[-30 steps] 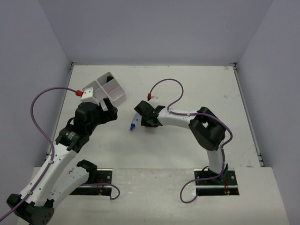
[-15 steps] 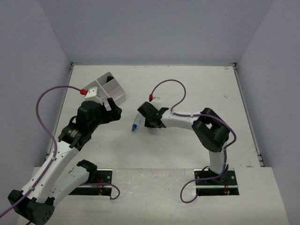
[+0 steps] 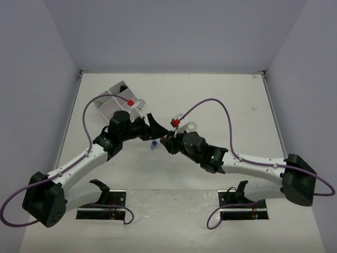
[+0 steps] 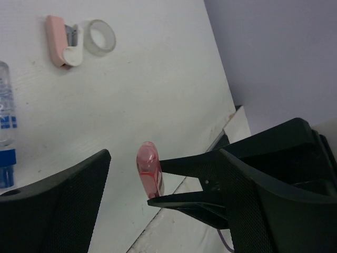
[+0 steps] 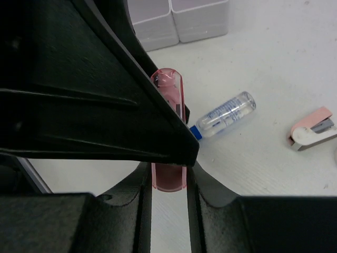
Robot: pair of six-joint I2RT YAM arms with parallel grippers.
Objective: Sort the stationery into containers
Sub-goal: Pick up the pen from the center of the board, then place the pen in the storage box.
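My right gripper (image 5: 168, 174) is shut on a pink highlighter (image 5: 168, 89) and holds it above the table; the highlighter also shows in the left wrist view (image 4: 149, 171). My left gripper (image 4: 163, 155) is open, its jaws standing on either side of the highlighter and of the right fingertips, not touching it. In the top view the two grippers meet at the table's middle, the left (image 3: 149, 126) and the right (image 3: 167, 141). The white divided tray (image 3: 118, 103) stands behind the left arm. A clear tube with a blue cap (image 5: 224, 116) lies on the table below.
A pink and white mini stapler (image 4: 63, 42) and a clear tape roll (image 4: 100, 37) lie side by side beyond the grippers. The tray's front wall (image 5: 179, 23) shows at the top of the right wrist view. Purple cables loop over both arms.
The left gripper has moved from the tray toward the middle. The right arm has stretched out and risen and its gripper now meets the left one over the blue-capped tube.
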